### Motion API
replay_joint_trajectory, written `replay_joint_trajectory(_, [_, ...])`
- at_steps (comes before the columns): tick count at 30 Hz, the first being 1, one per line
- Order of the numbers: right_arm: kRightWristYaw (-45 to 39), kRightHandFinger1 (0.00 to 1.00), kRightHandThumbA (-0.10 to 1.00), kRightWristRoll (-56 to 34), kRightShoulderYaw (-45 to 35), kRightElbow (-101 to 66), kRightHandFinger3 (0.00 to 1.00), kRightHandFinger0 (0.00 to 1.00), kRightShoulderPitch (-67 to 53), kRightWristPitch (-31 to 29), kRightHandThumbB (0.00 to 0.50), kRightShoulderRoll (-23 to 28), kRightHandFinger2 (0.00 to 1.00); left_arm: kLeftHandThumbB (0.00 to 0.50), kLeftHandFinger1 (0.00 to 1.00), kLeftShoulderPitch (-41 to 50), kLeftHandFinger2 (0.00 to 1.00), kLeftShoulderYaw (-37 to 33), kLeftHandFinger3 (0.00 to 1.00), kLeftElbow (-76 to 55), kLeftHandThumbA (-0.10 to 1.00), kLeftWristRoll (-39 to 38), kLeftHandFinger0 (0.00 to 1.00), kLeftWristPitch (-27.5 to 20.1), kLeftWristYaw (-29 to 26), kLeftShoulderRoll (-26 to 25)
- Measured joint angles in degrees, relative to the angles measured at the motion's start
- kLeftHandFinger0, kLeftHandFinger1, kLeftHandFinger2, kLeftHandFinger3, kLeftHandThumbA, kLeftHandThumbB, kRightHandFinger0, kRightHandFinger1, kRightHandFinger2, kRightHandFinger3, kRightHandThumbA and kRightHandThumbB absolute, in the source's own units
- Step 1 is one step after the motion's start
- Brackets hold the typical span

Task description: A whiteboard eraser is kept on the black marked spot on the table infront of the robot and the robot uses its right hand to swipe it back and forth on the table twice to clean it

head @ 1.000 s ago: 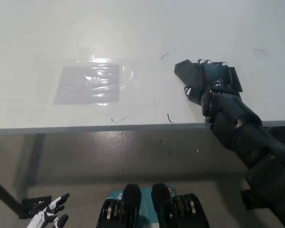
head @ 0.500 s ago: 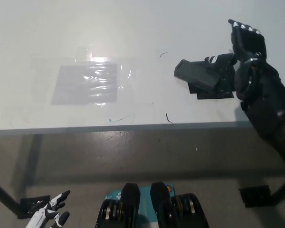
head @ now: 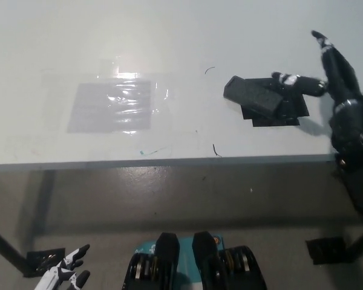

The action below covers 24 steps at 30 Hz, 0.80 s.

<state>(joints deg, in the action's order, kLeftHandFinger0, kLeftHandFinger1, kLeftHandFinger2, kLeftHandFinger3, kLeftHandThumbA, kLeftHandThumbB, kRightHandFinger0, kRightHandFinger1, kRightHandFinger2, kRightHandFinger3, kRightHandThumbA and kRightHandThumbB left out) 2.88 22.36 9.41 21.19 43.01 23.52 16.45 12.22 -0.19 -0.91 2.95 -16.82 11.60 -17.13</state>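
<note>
The bench is showing a smooth, matt white top. A clear plastic sheet taped on it is gleaming glossy and wrinkled. The eraser is looking matt dark, lying on a flat black marked spot.

I have one view only, from the camera on my head, looking steeply down and forward over the near edge of the white table, which fills the upper half of the picture. Below the edge it takes in the floor at my feet. It stands well back: my right hand shows at the right edge, my left hand at the bottom left corner.
</note>
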Motion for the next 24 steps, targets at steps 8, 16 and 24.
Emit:
replay_joint_trajectory(8, [0.0,1.0,1.0,-6.7,-2.12,-14.48,1.0,1.0,-16.75,-1.64,0.5,2.24,1.0,0.351,1.0,-0.08,1.0,-0.04,1.0,0.82,0.87,0.01,1.0,0.01,0.0,0.01])
replay_joint_trajectory(16, [-0.29,1.0,1.0,-12.3,1.12,-30.51,1.0,1.0,-38.79,-6.44,0.493,2.43,1.0,0.362,1.0,-0.06,1.0,-0.12,1.0,1.06,0.88,0.01,1.0,0.01,0.0,0.04])
replay_joint_trajectory(24, [-1.36,1.0,1.0,-16.89,7.23,-44.84,1.0,1.0,-54.8,-11.27,0.475,0.55,1.0,0.365,1.0,0.01,1.0,-0.14,1.0,1.1,0.89,0.0,1.0,0.0,0.0,0.05])
